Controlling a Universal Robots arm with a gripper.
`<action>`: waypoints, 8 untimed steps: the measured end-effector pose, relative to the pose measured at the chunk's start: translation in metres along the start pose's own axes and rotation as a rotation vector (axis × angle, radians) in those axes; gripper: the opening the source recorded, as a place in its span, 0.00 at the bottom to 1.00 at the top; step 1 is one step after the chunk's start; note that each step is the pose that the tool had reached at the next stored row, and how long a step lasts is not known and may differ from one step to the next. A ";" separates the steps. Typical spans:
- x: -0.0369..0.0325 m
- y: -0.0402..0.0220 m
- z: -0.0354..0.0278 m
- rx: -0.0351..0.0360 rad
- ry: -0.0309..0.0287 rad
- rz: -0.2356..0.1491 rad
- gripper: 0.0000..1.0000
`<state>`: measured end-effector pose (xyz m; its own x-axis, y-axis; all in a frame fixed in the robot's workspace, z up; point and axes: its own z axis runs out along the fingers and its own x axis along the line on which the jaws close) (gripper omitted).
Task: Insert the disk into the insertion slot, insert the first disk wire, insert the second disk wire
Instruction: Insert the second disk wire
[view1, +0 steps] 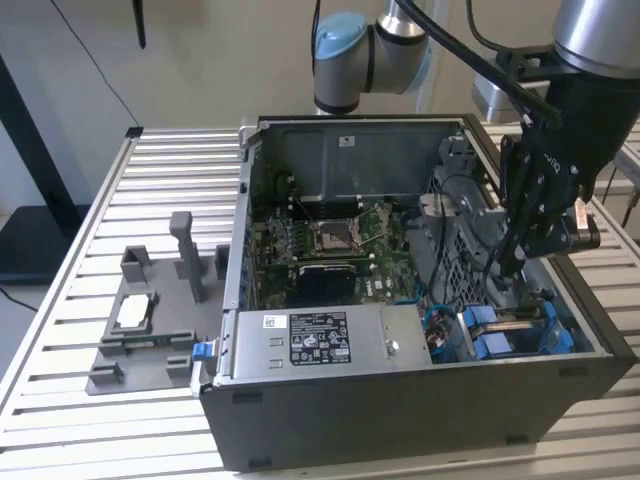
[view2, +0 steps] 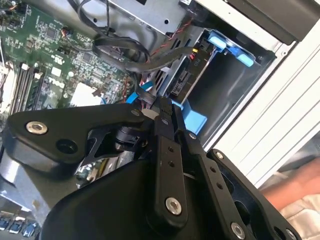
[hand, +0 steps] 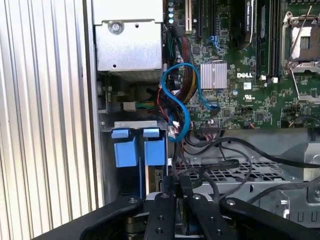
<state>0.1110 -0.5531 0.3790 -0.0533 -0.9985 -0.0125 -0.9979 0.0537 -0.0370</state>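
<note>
My gripper (view1: 512, 262) hangs inside the open computer case, just above the insertion slot (view1: 520, 345) on the exterior view's right. In both wrist views its fingertips (hand: 168, 186) are pressed together on a small dark connector of a disk wire. A blue wire (hand: 186, 112) loops down to that spot, and a black wire (view2: 150, 59) runs across close by. The disk (view2: 181, 84) sits in the slot (view2: 225, 87), clipped in its blue carrier (view2: 194, 116), with its connector end facing my gripper (view2: 162, 107). Blue carrier tabs (hand: 154, 150) stand side by side at the slot's rim (hand: 131, 124).
The grey power-supply box (view1: 320, 340) lies along the case front, and the motherboard (view1: 330, 250) fills the middle. A grey fixture (view1: 150, 320) stands on the slatted table (view1: 60, 300) at the exterior view's left. A person's hand (view2: 295, 195) is beside the case.
</note>
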 end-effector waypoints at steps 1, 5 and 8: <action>0.0011 0.0000 0.0008 0.0025 -0.0002 0.000 0.16; 0.0061 -0.0001 0.0039 0.0115 -0.0008 0.000 0.16; 0.0100 0.0000 0.0061 0.0172 -0.0010 0.000 0.16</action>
<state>0.1108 -0.5630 0.3727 -0.0530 -0.9985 -0.0135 -0.9971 0.0537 -0.0542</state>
